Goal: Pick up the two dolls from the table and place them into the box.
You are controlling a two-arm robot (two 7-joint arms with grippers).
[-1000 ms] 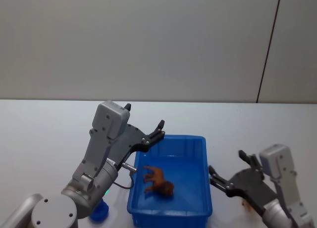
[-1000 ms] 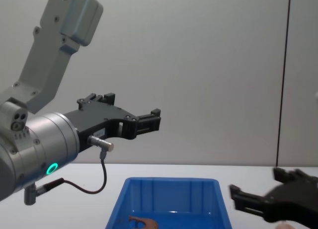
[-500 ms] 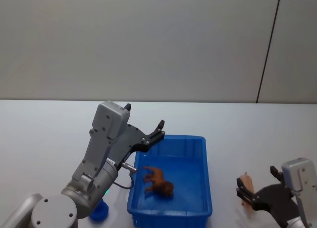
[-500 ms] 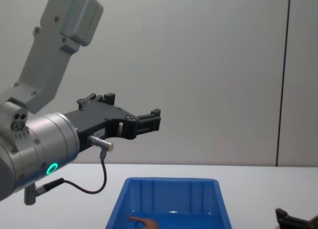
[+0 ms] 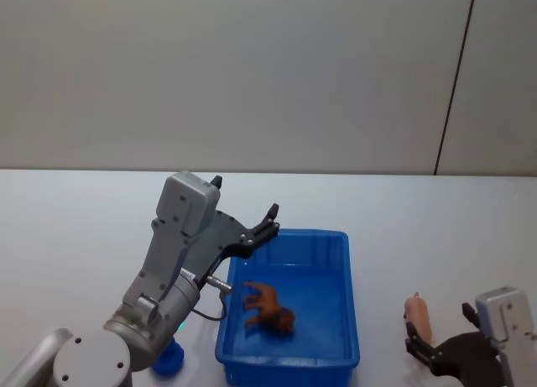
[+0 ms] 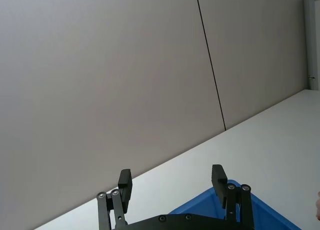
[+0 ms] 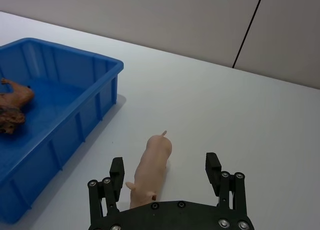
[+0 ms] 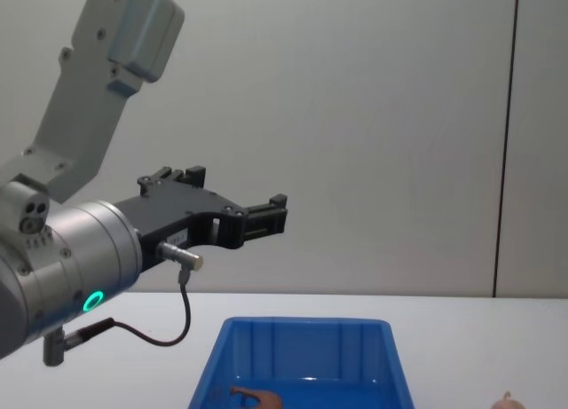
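Note:
The blue box (image 5: 346,261) stands on the white table (image 5: 75,227), and the tan-brown doll (image 5: 268,308) lies inside it. To the box's right the pale pink doll (image 5: 417,317) lies on the tabletop. My right gripper (image 5: 440,334) is low at the near right, open. In the right wrist view the pink doll (image 7: 152,165) lies lengthwise between the spread fingers (image 7: 117,171); whether they touch it I cannot tell. That view also holds the box (image 7: 95,98) and the brown doll (image 7: 12,108). My left gripper (image 5: 248,204) hangs open above the box's far left corner, holding nothing.
A small blue object (image 5: 168,358) sits on the table under my left arm, near the box's front left corner. A plain grey wall with a dark vertical seam (image 5: 453,85) stands behind the table. Bare tabletop stretches to the right of the pink doll.
My right gripper has pulled back from beside the box toward the near right and dropped lower, uncovering the pink doll. The left arm and the brown doll have stayed still.

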